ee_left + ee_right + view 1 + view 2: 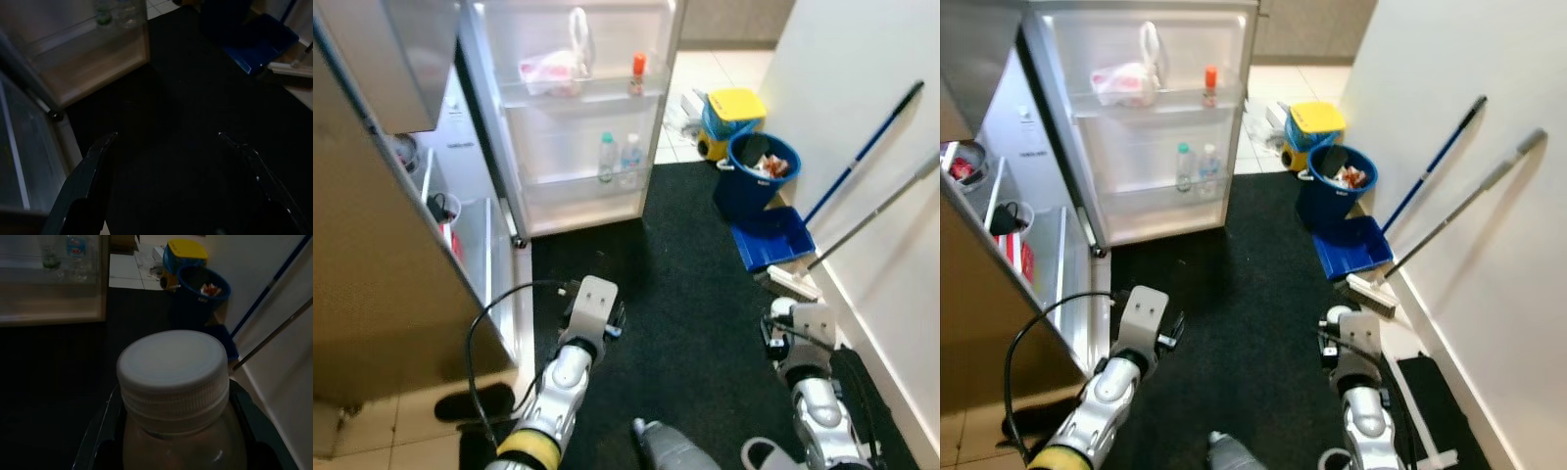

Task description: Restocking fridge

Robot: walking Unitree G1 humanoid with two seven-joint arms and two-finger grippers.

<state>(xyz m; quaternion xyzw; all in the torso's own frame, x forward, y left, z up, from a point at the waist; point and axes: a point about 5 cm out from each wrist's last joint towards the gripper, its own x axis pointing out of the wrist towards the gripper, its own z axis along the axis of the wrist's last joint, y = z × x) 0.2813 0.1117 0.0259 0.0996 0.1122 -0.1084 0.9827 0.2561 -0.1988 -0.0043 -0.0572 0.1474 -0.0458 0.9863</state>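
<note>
The robot stands on a black mat (685, 284) facing an open fridge (460, 196), whose door (578, 108) swings out at the far centre with shelves carrying a pink-and-white bag (551, 70), a small red-capped bottle (637, 73) and two clear bottles (618, 157) lower down. The right hand (171, 431) is clenched around a jar (173, 396) with a white screw lid, its black fingers (100, 431) pressed on either side just below the lid; in the head views this hand hangs low at the near right. The left hand (164, 147) is released, fingers spread wide and empty over the mat, near the fridge's lower left edge. To the far right stand a blue bucket (756, 174), a yellow-topped bin (732, 117), a blue dustpan (773, 238) and two long handles (867, 196) leaning on the wall. By my reading the carrying step is in hand: the jar is gripped but not yet shelved. The next move seems to call for stepping closer and raising the right arm toward a free spot on a door shelf or inner shelf, keeping the jar upright.
</note>
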